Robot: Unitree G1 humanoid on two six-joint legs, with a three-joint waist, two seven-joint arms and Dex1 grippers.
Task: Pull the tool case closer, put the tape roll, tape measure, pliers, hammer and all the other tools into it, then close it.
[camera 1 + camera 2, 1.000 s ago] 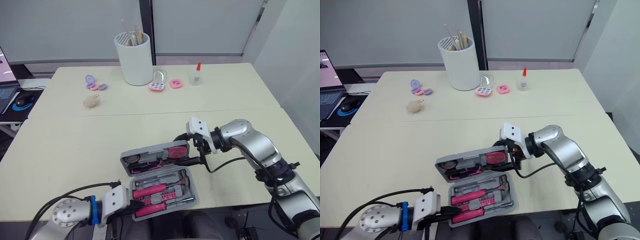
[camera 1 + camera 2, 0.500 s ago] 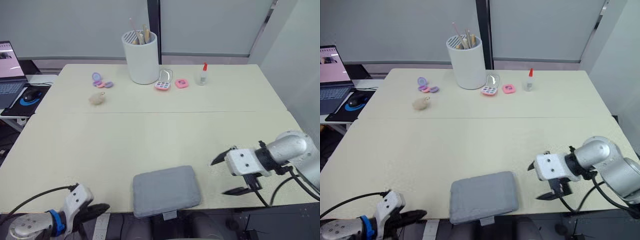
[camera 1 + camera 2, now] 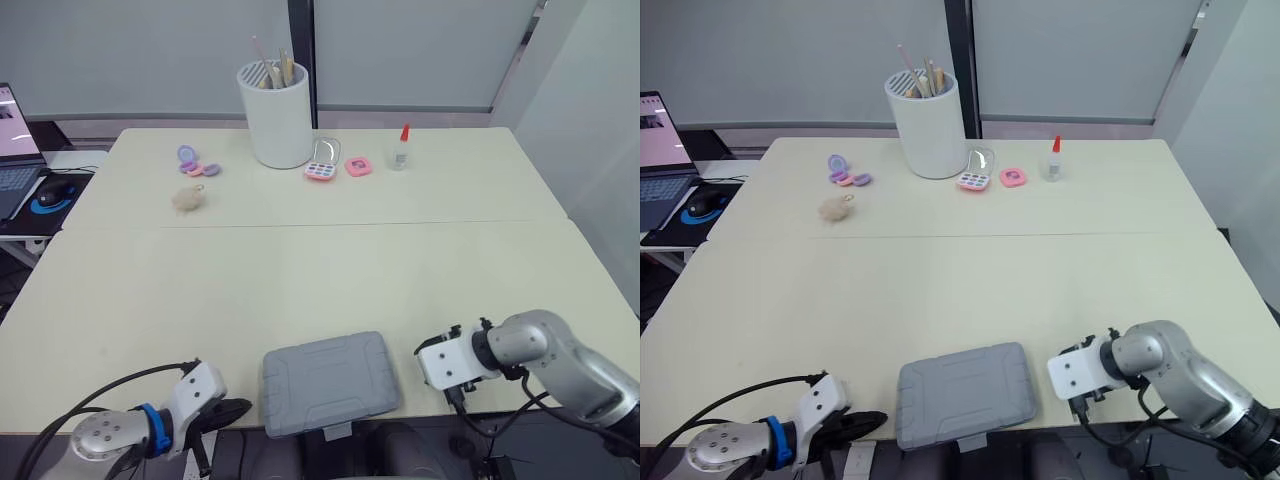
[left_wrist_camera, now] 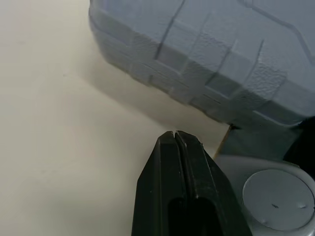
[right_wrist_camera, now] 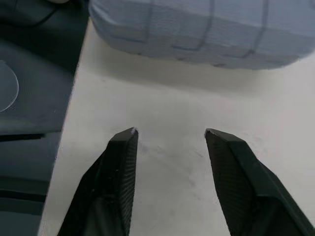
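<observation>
The grey tool case lies closed and flat at the table's near edge, its latch tab hanging over the rim. No loose tools show on the table. My left gripper is shut and empty, just off the case's near left corner, apart from it; its black tip is over the table top, inside the edge. My right gripper rests low over the table to the right of the case, fingers apart with nothing between them. Its white wrist block sits a short gap from the case's right side.
A white pencil cup stands at the back, with pink compacts, a glue bottle, purple pieces and a small beige object near it. A mouse sits on a side desk at left.
The case, open with tools showing a second ago, is now closed. My right gripper left the lid, came down beside the case and its fingers narrowed. The left gripper moved away from the case's front. The camera shifted.
</observation>
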